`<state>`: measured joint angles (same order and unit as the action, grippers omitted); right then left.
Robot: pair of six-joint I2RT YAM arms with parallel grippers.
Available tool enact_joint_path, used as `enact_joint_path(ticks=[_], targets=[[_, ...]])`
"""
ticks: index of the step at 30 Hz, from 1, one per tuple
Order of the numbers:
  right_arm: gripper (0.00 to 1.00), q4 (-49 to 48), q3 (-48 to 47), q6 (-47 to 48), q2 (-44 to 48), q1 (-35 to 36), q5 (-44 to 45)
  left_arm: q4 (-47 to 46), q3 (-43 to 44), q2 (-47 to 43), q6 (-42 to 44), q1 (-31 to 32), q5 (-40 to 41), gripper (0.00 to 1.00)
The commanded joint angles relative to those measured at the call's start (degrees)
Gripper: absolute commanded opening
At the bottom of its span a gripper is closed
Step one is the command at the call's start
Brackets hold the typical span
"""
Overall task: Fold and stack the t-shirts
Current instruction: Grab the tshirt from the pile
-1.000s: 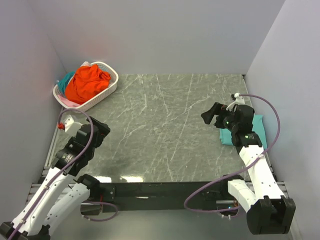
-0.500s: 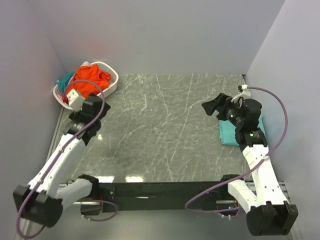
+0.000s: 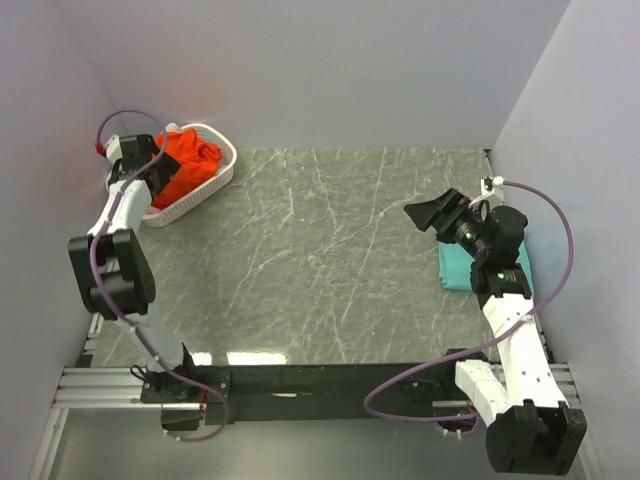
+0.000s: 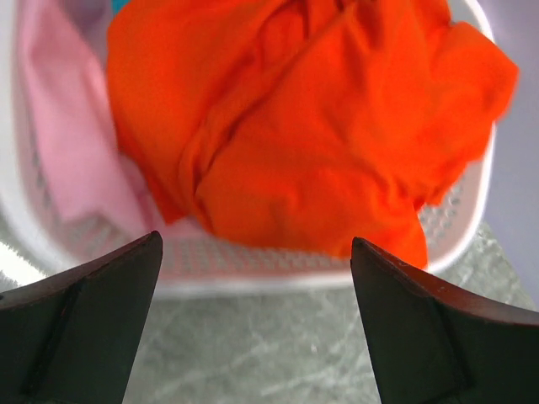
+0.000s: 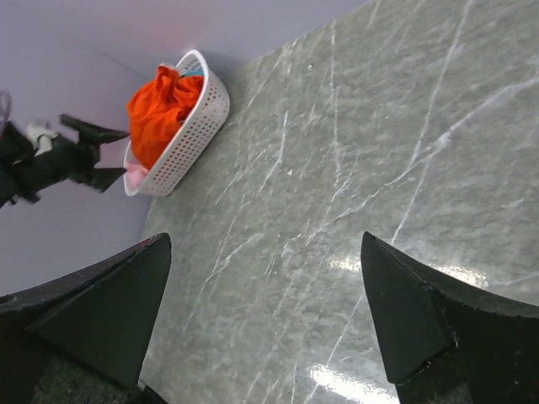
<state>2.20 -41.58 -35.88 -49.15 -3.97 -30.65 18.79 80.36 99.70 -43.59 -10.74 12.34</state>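
A crumpled bright orange t-shirt lies on top of a pink garment in the white basket at the far left. My left gripper hovers open just over the basket's near wall, nothing between its fingers. A folded teal t-shirt lies flat at the right edge of the table, partly hidden by the right arm. My right gripper hangs open and empty above the marble, left of the teal shirt. In the right wrist view the basket is far off.
The grey marble table is boxed in by pale walls at the left, back and right. The basket stands in the far left corner against the wall. A black rail runs along the table's near edge.
The left arm has swung from the near left up to the basket, gripper open throughout. The right gripper has risen slightly and tilted up, staying open.
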Motion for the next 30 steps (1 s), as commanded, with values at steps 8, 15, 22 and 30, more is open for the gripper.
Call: enact_joint_path(ticks=[8,15,22,30], targets=[[1.00,-4.57,-0.86,0.72,-1.56,-0.43,-7.66,1.07,12.00,12.35,4.31,-2.35,-7.50,0.99],[1.00,-3.78,-1.04,1.43,-2.97,-0.43,-8.19,2.31,14.92,15.97,3.96,-2.53,-10.93,0.58],[1.00,-4.22,-0.96,1.07,-4.03,-0.43,-9.86,3.18,13.42,10.88,3.69,-2.53,-7.95,0.23],[1.00,-3.51,-0.87,1.16,-4.73,-0.43,-10.48,5.56,15.35,4.19,3.69,-2.53,-6.63,0.01]])
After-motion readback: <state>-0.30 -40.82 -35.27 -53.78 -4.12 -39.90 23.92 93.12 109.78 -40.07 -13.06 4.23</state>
